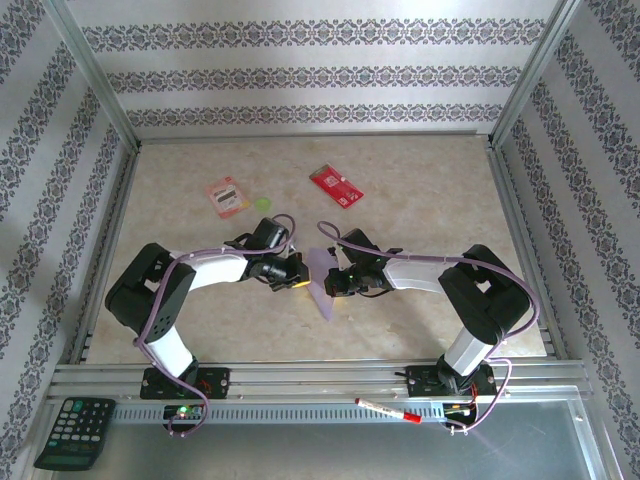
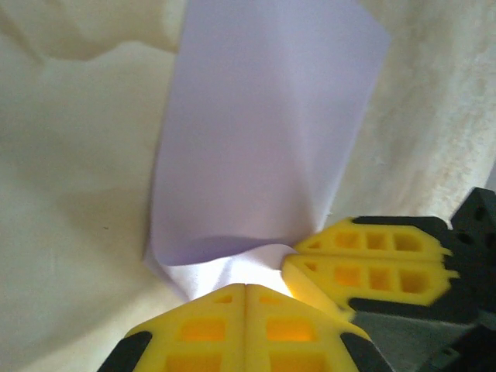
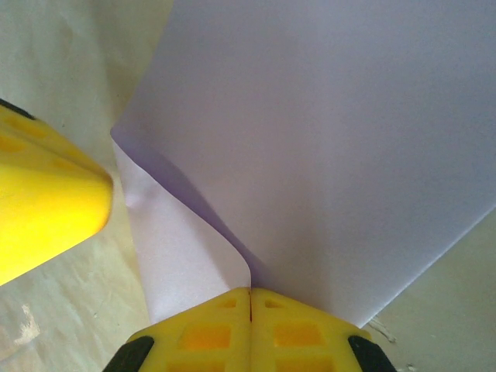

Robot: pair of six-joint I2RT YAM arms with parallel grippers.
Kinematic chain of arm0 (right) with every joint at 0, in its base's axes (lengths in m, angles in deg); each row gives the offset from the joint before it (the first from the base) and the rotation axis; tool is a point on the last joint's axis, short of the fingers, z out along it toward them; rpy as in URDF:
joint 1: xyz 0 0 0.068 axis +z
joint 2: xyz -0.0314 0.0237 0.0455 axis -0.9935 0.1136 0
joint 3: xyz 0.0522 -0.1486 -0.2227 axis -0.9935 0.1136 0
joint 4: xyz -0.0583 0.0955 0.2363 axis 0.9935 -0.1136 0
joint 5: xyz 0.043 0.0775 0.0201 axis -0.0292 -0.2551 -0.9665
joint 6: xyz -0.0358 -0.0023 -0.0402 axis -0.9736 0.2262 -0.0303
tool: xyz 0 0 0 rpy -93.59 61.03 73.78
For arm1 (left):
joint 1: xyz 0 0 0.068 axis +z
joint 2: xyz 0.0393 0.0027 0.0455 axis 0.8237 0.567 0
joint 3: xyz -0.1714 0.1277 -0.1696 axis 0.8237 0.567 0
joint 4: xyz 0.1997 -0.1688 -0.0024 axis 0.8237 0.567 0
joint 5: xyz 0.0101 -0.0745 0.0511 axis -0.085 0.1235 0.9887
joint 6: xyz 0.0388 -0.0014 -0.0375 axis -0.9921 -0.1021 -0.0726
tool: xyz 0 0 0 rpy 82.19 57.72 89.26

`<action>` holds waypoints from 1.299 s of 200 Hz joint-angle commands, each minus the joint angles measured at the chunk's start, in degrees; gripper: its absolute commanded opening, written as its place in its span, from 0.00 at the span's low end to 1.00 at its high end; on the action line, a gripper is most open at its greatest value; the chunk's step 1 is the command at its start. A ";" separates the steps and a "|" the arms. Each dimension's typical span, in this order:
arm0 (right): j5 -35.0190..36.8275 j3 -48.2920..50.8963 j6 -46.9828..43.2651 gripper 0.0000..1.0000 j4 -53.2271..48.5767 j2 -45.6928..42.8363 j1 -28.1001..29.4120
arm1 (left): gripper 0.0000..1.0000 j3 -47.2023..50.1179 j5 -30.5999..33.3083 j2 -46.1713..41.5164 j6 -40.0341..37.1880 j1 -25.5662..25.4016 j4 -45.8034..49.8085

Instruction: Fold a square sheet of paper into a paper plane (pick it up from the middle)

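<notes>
Folding partway: thin pale lilac paper sheet (image 1: 322, 298), creased but no dart yet, near table (image 1: 420, 190) centre, beside closed left end effector (image 1: 297, 279) at 9 o'clock and pinched by closed right end effector (image 1: 336, 285) at 3 o'clock.

Left arm (image 1: 150, 290) and right arm (image 1: 485, 300): black joints, white links, looping purple cables (image 1: 345, 238); the left gripper (image 2: 246, 288) has yellow fingers (image 2: 209, 329) with square recesses.

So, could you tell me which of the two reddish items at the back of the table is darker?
The card on the right: it is deep red, while the packet to its left is pale pink.
</notes>
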 commanded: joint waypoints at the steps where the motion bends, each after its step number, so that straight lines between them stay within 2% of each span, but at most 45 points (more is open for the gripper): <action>1: 3.89 1.91 -0.99 0.00 -7.44 2.74 -0.84 | 0.04 -1.46 -1.98 -0.03 1.06 -0.18 -0.06; 34: 3.70 1.65 -0.98 0.00 -7.54 2.98 -0.81 | 0.04 -2.57 -3.20 2.81 0.76 -0.81 -0.41; 149: 3.52 0.82 -1.45 0.00 -7.77 3.28 -1.04 | 0.00 -2.26 -0.72 6.56 -2.98 0.98 2.88; 215: 2.63 -2.92 -2.79 0.12 -10.92 1.75 -1.67 | 0.00 -0.38 0.55 8.40 -4.53 1.17 3.27; 260: 3.17 -5.80 -4.77 0.21 -16.69 -4.09 -3.22 | 0.00 0.20 1.29 9.07 -5.66 1.19 4.06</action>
